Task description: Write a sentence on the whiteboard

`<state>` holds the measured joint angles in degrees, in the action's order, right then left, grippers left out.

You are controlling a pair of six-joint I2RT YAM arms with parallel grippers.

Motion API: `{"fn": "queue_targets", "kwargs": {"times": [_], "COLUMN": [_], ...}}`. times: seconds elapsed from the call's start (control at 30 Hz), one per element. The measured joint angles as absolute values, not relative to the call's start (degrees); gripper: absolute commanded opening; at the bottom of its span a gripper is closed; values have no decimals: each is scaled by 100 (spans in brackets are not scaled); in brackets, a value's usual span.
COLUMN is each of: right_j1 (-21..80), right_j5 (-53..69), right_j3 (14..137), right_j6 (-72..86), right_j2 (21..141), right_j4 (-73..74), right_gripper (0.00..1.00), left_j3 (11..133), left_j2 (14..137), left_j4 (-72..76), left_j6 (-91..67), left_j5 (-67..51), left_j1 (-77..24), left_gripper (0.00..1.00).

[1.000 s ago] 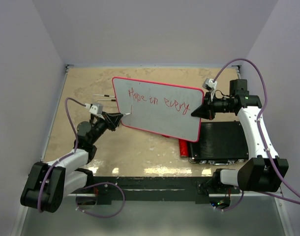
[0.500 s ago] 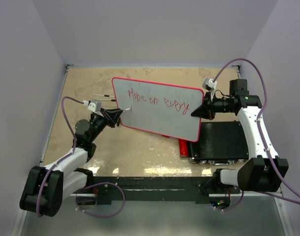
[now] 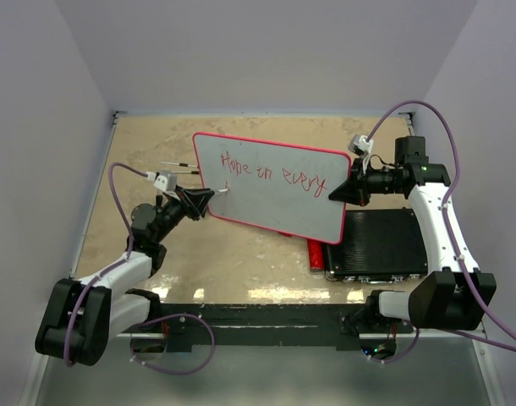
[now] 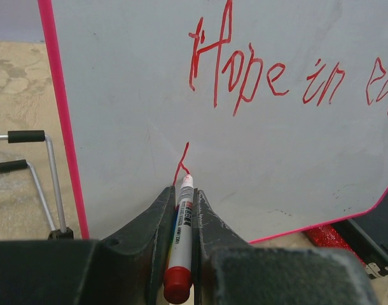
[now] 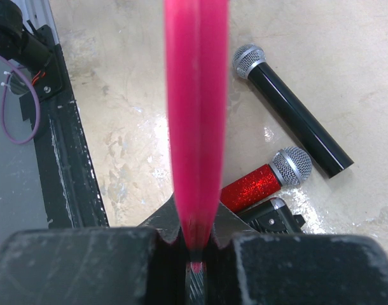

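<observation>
The whiteboard (image 3: 271, 190) with its red frame is held tilted up above the table. My right gripper (image 3: 336, 193) is shut on its right edge, which shows as a pink strip (image 5: 195, 95) in the right wrist view. The sentence (image 3: 271, 173) reads "Hope in every" in red (image 4: 245, 70). My left gripper (image 3: 209, 197) is shut on a red-capped marker (image 4: 181, 235). The marker's tip touches the board below the "H", at the end of a short red stroke (image 4: 181, 162).
A black ribbed case (image 3: 385, 244) lies under the board's right end. Beside it are a red glitter microphone (image 5: 264, 181) and a black microphone (image 5: 289, 108). A wire stand (image 4: 35, 171) sits left of the board. A black rail (image 3: 266, 317) runs along the near edge.
My left gripper has shifted slightly toward the far side along the board's left part, marker still in it. The board and right arm have not moved.
</observation>
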<state>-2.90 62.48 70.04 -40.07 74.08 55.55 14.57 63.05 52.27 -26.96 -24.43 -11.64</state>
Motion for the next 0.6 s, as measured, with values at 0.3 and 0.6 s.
{"fn": "queue_targets", "kwargs": {"times": [0.3, 0.6], "right_j1": [-290, -290], "right_j5": [6248, 6248], "right_j3": [7004, 7004], "right_j6": [-4007, -4010], "right_j2": [7408, 7408], "right_j4": [5553, 5537], "right_gripper": [0, 0], "left_j3": [1457, 1457], "left_j2": [6490, 6285], "left_j4": [5166, 4803], "left_j6": [-2703, -2635], "left_j5": [-2552, -2320], "left_j1": [-1164, -1164], "left_gripper": [0, 0]}}
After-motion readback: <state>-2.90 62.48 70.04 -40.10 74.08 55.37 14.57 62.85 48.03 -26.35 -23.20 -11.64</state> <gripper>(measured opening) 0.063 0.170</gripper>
